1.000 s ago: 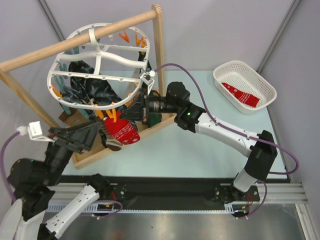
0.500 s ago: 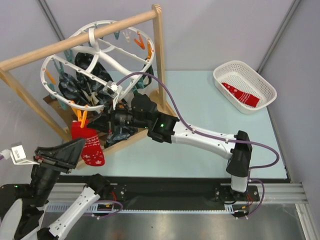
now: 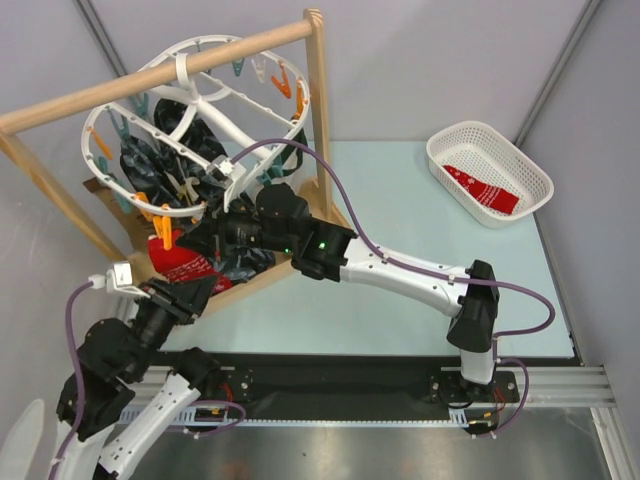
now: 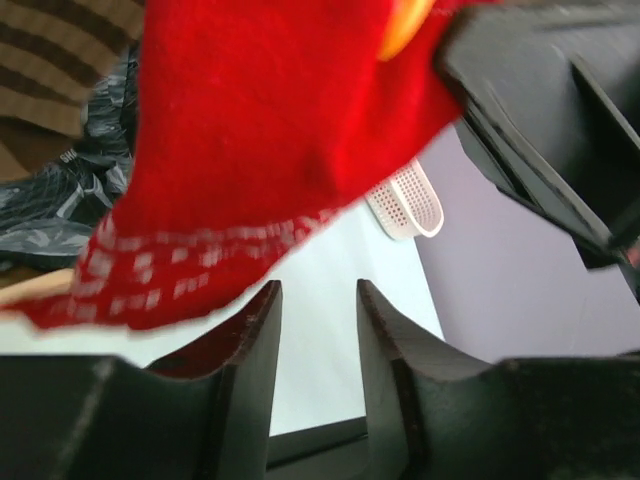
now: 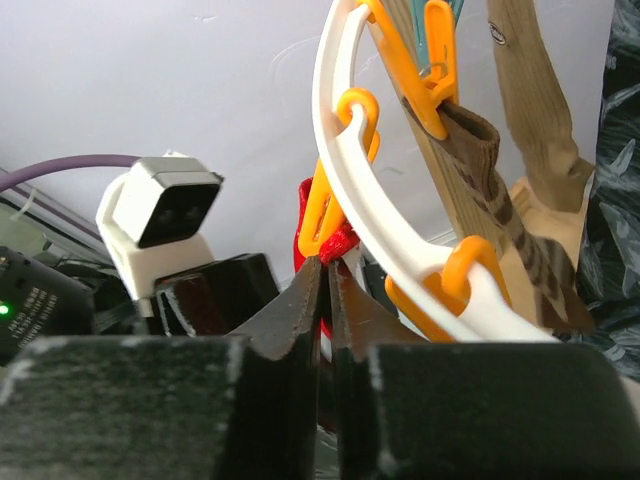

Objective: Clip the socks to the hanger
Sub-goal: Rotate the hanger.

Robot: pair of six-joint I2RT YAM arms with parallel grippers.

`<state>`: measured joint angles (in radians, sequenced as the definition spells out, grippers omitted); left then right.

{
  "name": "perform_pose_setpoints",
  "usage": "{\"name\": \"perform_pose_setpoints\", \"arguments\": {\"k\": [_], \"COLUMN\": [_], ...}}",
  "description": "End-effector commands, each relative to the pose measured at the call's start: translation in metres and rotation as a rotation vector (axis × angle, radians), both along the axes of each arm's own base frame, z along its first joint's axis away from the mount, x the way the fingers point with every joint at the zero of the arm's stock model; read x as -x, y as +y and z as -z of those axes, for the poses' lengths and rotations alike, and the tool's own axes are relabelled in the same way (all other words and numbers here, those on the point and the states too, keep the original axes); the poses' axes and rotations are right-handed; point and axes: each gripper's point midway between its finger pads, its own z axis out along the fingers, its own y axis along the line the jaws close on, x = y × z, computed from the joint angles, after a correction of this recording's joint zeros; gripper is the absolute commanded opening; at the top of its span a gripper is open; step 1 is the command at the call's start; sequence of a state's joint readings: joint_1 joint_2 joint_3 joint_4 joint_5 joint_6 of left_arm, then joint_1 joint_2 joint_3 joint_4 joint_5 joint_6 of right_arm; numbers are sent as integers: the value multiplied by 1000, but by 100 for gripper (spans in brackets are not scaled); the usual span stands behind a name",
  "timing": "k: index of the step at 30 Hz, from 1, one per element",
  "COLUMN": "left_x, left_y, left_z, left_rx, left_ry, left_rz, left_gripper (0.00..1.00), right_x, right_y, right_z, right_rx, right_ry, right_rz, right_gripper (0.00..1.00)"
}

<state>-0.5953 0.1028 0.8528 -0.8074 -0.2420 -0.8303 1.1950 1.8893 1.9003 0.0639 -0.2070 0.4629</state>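
Top external view, left to right: your left gripper (image 4: 318, 290) is sitting slightly open, gripping nothing, just under the red sock (image 3: 185, 262). The sock is hanging from an orange clip (image 5: 322, 215) on the hanger (image 5: 330, 120). Your right gripper (image 5: 327, 268) is sitting closed at that clip.

Apart from the white letters "SHI" on the black plastic in the left wrist view, nothing here can be read as text, a label, a brand or a number. In the right wrist view the wooden post (image 5: 530, 110) carries a small dark oval stamp (image 5: 497, 31) near its top, too small and blurred to make out. The white marks on the red sock (image 4: 270, 130) are a woven pattern of little blocks, not letters.
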Motion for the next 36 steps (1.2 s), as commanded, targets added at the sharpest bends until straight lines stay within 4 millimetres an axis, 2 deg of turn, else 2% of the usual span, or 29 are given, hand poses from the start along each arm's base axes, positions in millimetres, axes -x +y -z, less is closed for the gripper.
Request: {"name": "perform_pose_setpoints", "arguments": {"k": [1,5,6,8,10,12,14,15,16,17,18,19,21,23,24,25,29,31,36], "left_x": [-22,-42,-50,-55,-60,-63,-65,-67,-69,-70,-71,-72,-75,-76,-77,-77,-79,-79,-78], "left_y": [-2,-7,-4,-1,4,7,7,5,3,3,3,2,-2,-4,-5,-6,-7,-8,-8], "left_z": [-6,-8,-7,-5,-7,-7,-10,-10,-12,-12,-14,-14,-15,-15,-15,-17,-19,-23,-25], "left_rx": [62,26,-4,-36,-58,-73,-85,-95,-101,-110,-115,-117,-123,-127,-127,-125,-132,-132,-129], "left_ry": [10,1,15,31,35,29,15,8,1,3,5,6,4,2,0,-2,-7,-16,-21], "left_rz": [-71,-106,-142,-172,-209,-227,-231,-226,-219,-220,-222,-219,-210,-201,-200,-198,-195,-187,-188], "left_gripper": [41,49,51,54,56,56,56,56,56,56,57,57,57,58,58,58,59,59,59], "right_x": [-1,-2,-3,-4,-7,-8,-15,-13,-18,-20,-21,-21,-28,-34,-38,-49,-66,-72,-90], "right_y": [-4,-12,-15,-25,-35,-53,-70,-84,-91,-97,-112,-118,-139,-152,-157,-167,-191,-192,-192], "right_z": [-21,-13,-6,-10,-6,-10,-15,-25,-21,-20,-31,-24,-23,-27,-23,-22,-15,-7,-5], "right_rx": [-32,7,46,63,105,126,134,124,139,148,132,149,149,127,136,139,121,112,92], "right_ry": [6,-2,2,-26,-49,-71,-99,-113,-114,-124,-133,-131,-152,-174,-190,-195,-212,-239,-330], "right_rz": [17,40,54,76,108,146,205,213,247,256,273,281,323,350,359,390,397,369,345], "right_gripper": [11,17,19,25,34,40,52,56,59,60,60,60,59,58,57,56,57,59,61]}}
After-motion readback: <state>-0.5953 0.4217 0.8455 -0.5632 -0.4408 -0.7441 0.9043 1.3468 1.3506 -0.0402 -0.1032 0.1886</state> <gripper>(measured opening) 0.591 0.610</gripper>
